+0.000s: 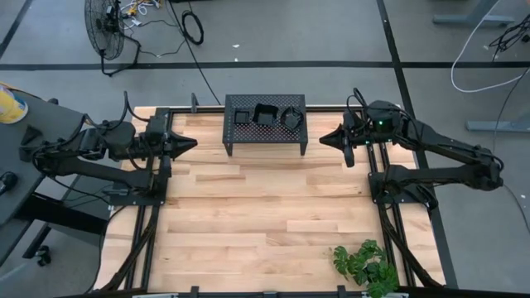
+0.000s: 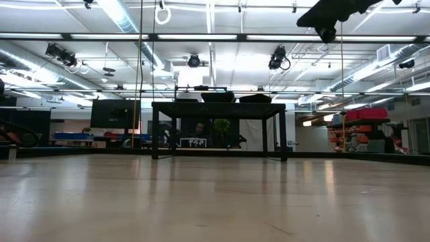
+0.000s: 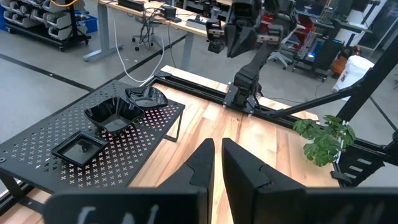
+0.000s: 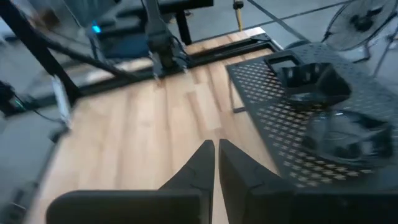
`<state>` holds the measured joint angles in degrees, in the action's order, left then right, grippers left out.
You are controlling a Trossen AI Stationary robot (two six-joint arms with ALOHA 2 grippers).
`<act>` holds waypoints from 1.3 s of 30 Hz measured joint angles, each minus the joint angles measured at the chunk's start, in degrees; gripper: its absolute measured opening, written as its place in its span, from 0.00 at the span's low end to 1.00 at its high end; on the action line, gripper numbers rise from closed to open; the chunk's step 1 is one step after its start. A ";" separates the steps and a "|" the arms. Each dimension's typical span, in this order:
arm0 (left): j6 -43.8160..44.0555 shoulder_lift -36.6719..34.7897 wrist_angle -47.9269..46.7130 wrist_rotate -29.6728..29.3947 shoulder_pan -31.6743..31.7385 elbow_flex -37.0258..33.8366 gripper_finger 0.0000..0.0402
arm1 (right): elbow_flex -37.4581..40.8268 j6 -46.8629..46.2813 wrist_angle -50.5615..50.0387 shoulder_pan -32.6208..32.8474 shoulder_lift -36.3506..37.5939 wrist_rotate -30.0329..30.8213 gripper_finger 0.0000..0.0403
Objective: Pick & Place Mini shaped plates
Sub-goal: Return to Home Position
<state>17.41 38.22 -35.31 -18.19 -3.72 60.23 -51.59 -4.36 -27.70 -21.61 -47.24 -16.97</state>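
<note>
Three mini shaped plates rest on top of the black perforated stand (image 1: 265,136) at the table's far middle: a square one (image 1: 242,117) (image 3: 81,149), a wavy-edged one (image 1: 266,113) (image 3: 115,114) and a rounded one (image 1: 291,117) (image 3: 146,96). My left gripper (image 1: 192,143) (image 3: 216,163) hovers shut above the table, left of the stand, pointing toward it. My right gripper (image 1: 324,140) (image 4: 215,158) hovers shut on the stand's right side, pointing toward it. Neither holds anything.
A small green plant (image 1: 366,265) stands at the table's near right edge. The bare wood tabletop (image 1: 265,223) stretches in front of the stand. A fan (image 1: 105,25) and cables lie on the floor beyond the table.
</note>
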 joint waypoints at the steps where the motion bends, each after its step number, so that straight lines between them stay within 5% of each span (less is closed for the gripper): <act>1: 0.00 0.01 -0.01 0.00 0.00 0.00 0.09 | 0.00 -2.45 0.69 0.67 0.00 0.00 0.07; 6: 0.00 0.02 0.00 -0.01 -0.01 0.00 0.09 | 0.00 -7.73 4.62 4.48 0.01 0.00 0.07; 26: 0.00 0.00 0.00 -0.01 0.00 0.00 0.09 | 0.00 0.62 11.71 18.45 2.05 3.34 0.07; 39: -0.02 0.00 0.00 -0.01 0.01 0.00 0.09 | 0.00 5.70 10.97 19.09 3.90 3.95 0.07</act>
<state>17.39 38.22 -35.31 -18.20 -3.70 60.23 -51.59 1.33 -16.74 -2.52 -43.34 -13.02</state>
